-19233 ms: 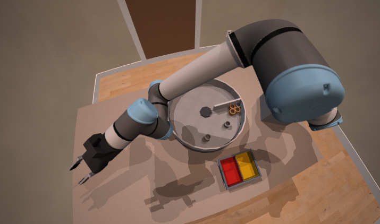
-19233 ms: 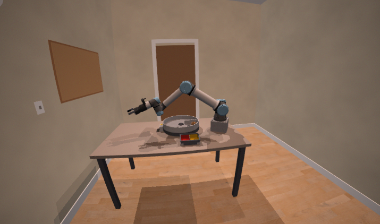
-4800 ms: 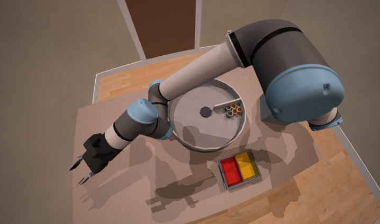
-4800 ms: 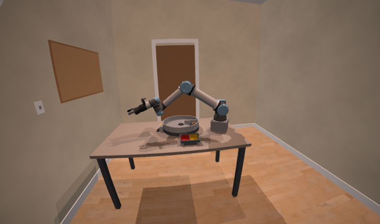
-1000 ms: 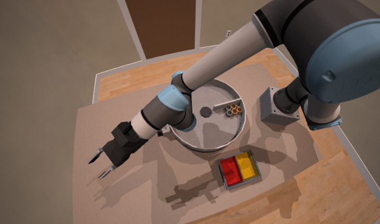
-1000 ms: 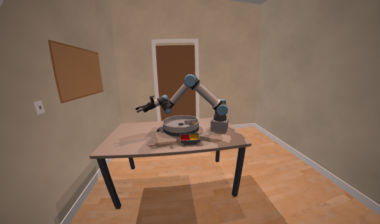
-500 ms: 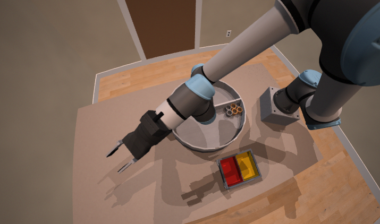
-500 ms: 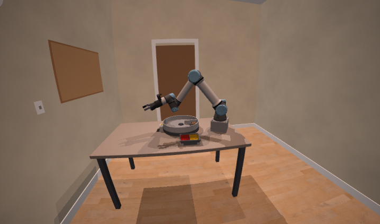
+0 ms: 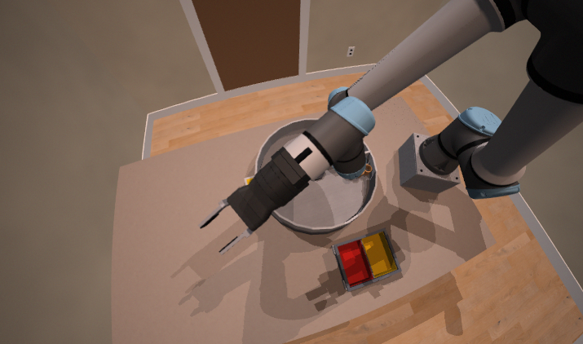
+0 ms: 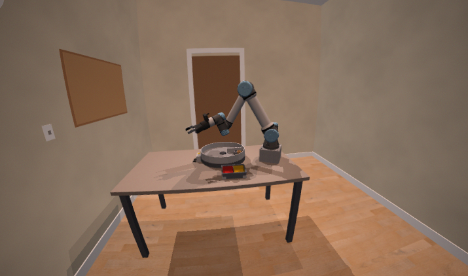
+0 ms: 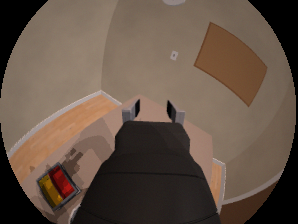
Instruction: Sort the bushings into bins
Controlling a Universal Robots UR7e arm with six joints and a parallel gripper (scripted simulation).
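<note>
The arm mostly hides the bushings (image 9: pixel 367 169) (image 10: pixel 238 151); the jaws (image 9: pixel 234 239) (image 10: pixel 190 129) are spread.

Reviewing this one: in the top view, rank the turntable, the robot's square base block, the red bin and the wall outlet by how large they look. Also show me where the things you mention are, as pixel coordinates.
1. Turntable (image 9: pixel 327 209) (image 10: pixel 222 159)
2. Base block (image 9: pixel 408 169) (image 10: pixel 270 155)
3. Red bin (image 9: pixel 354 262) (image 10: pixel 227 169) (image 11: pixel 62 181)
4. Wall outlet (image 9: pixel 351 50)

Dim, warm overhead light, layered shadows across tabletop and floor, fisheye-curved wrist view edges.
</note>
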